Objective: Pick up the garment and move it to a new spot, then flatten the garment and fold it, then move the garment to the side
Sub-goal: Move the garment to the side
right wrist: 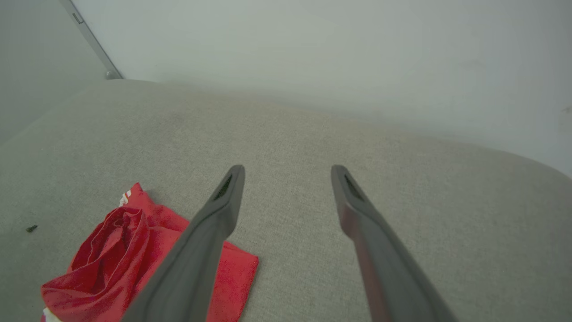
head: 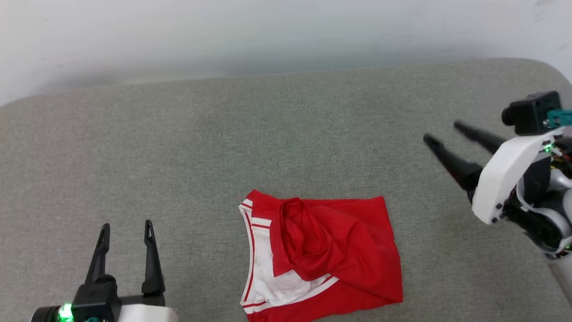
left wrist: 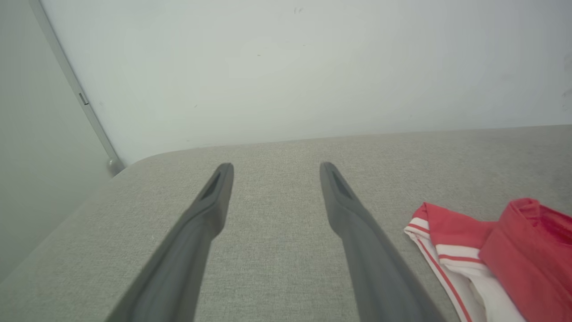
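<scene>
The garment (head: 333,250), a red shirt with white sleeve fabric and red-and-white striped trim, lies bunched and loosely folded on the grey cushioned surface (head: 201,147) near its front middle. It also appears at the right of the left wrist view as the garment (left wrist: 491,250), and at the lower left of the right wrist view as the garment (right wrist: 111,264). My left gripper (head: 126,227) stands open at the lower left, well apart from the shirt, nothing between its fingers. My right gripper (head: 442,132) hangs open at the right, above and beyond the shirt's right edge, holding nothing.
A pale wall (head: 268,36) runs along the back of the cushioned surface. The surface's rounded corners show at the far left and far right (head: 545,71). A small dark speck (right wrist: 31,228) lies on the fabric left of the shirt in the right wrist view.
</scene>
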Available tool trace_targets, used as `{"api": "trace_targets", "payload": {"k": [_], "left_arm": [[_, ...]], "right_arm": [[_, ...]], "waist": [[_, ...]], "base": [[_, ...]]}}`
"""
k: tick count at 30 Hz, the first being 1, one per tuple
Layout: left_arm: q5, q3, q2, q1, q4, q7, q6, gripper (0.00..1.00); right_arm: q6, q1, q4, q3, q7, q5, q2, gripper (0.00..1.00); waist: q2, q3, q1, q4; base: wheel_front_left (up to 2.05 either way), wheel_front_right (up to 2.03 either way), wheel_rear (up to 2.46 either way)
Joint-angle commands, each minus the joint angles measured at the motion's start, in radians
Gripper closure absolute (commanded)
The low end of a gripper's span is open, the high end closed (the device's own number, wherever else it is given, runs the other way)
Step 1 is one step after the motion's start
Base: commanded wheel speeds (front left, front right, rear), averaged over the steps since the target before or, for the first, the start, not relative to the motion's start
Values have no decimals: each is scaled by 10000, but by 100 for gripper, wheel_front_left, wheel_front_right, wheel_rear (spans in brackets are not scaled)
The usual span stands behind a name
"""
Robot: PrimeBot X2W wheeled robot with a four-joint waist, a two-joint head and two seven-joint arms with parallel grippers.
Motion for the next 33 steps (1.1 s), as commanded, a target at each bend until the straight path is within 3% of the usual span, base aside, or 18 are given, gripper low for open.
{"api": "trace_targets", "payload": {"k": [1,4,10,20,26,27,28,33], "left_arm": [[55,-2,-28,-179,-21,-25,-15,0],[53,-41,-53,-327,-44,-25,-48,0],[53,-147,-93,-782,-80,-25,-124,0],[57,-346,-160,-1567,16,-25,-216,0],[62,-485,-197,-1932,198,-25,-264,0],[58,-499,-205,-1967,215,-25,-262,0],[52,-496,-210,-1999,230,-25,-252,0],[33,-445,-221,-1898,308,-25,-203,0]], "right_arm": [[-4,-81,78,189,699,536,-215,0],[-4,-50,133,652,2758,2079,-886,0],[-4,459,649,564,4612,4050,-807,0],[-7,810,1541,904,4435,4379,405,0],[-27,1339,2211,2380,4511,3852,813,0],[-29,1338,2245,2545,4414,3715,778,43],[-35,1296,2245,2667,4251,3599,745,100],[-19,754,1955,2891,3550,3570,500,100]], "waist": [[0,97,0,49],[0,333,0,124],[0,919,0,339],[0,1896,0,791],[0,2127,0,1063],[0,2131,0,1088],[0,2132,0,1106],[0,1931,0,1060]], "base": [[0,0,0],[0,0,0],[0,0,0],[0,0,0],[0,0,0],[0,0,0],[0,0,0],[0,0,0]]}}
